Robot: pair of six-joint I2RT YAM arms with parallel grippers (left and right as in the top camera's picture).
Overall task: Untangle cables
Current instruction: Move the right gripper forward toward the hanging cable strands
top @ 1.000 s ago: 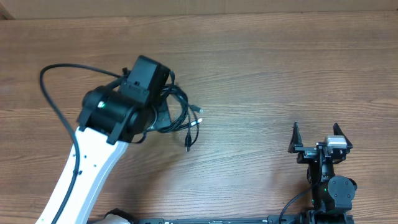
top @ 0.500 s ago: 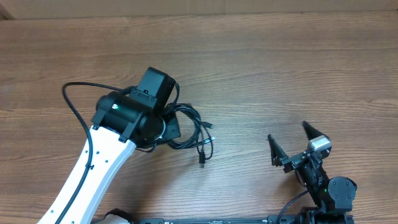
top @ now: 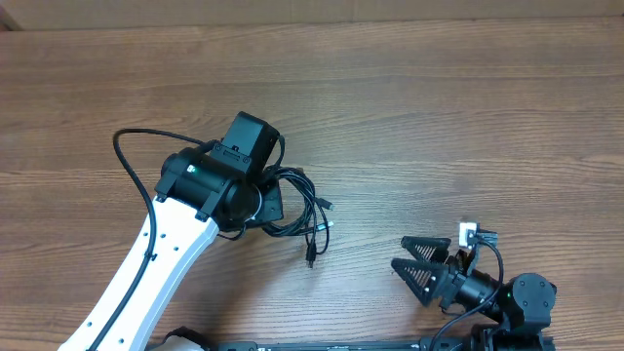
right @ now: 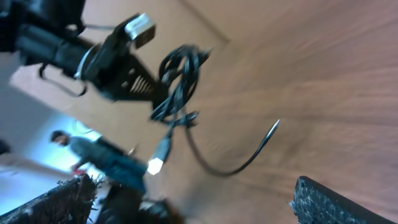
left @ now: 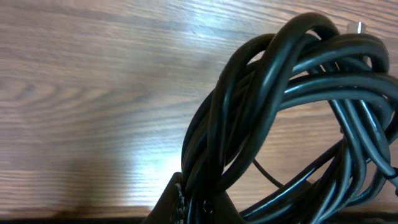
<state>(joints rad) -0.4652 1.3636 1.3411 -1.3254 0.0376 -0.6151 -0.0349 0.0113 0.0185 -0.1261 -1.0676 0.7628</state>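
Links of the left arm (top: 146,263) climb from the lower left of the overhead frame to a wrist bent over just left of centre. There the left gripper (top: 265,203) is clamped shut on the cables (top: 302,200). The wrist view shows two fingers (left: 186,202) pinching a thick sheaf of black strands (left: 280,93) at the bottom edge. The bundle lies against the gripper's right side, loops stacked through one another, and the plug ends (top: 310,259) trail toward lower centre. Whether it is clear of the table (top: 468,117) I cannot tell. The cords look light, limp and smooth, so they will likely sag and slide rather than hold a shape. A tug on the mass would probably tighten the knot. A better hold is one free tail just behind its plug, where a single strand can be drawn out. At the lower right, well apart from the bundle, the right gripper (top: 408,261) lies low and turned to point left at the cables, jaws spread wide and holding nothing.
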